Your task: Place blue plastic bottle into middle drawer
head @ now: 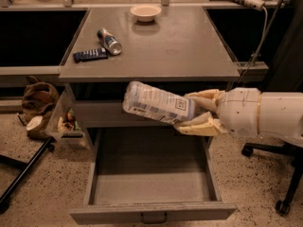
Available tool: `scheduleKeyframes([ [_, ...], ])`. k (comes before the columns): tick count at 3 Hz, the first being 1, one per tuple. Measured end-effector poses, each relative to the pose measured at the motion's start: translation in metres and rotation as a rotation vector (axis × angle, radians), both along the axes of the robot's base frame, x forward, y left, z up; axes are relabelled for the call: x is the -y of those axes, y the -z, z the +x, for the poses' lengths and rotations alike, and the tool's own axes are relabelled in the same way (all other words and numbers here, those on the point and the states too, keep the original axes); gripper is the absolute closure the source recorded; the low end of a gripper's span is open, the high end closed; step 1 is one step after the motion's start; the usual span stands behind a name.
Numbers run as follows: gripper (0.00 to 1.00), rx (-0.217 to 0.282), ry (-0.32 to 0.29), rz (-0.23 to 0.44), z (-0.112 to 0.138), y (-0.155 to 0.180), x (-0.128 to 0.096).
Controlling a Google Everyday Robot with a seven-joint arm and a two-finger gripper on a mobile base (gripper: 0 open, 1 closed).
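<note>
My gripper (201, 112) comes in from the right on a white arm, its tan fingers (201, 126) shut on the cap end of the blue plastic bottle (156, 103). The bottle lies nearly level, its base pointing left and slightly up, held in the air in front of the cabinet's top drawer front. Below it the middle drawer (151, 211) is pulled wide open, with a plain grey inside and a dark loop handle (154, 218) on its front. The bottle hangs above the drawer's rear half.
On the grey cabinet top (189, 46) lie a blue-and-silver can (109, 40), a dark flat packet (90, 55) and a pale bowl (145, 12). A bin with bags (66, 122) stands at the left. Office chair legs (284, 193) are at the right, a black bar (23, 174) at the lower left.
</note>
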State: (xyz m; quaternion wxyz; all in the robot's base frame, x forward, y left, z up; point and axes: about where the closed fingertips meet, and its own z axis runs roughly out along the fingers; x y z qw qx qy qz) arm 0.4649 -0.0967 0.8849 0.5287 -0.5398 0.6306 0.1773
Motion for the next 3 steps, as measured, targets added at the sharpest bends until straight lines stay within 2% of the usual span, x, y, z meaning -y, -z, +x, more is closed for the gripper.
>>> scheduleKeyframes([
  [1, 1.00, -0.012, 0.008, 0.017, 0.003, 0.019, -0.001],
  [2, 1.00, -0.097, 0.081, 0.014, 0.011, 0.102, 0.017],
  [3, 1.00, -0.229, 0.179, 0.018, 0.013, 0.212, 0.033],
])
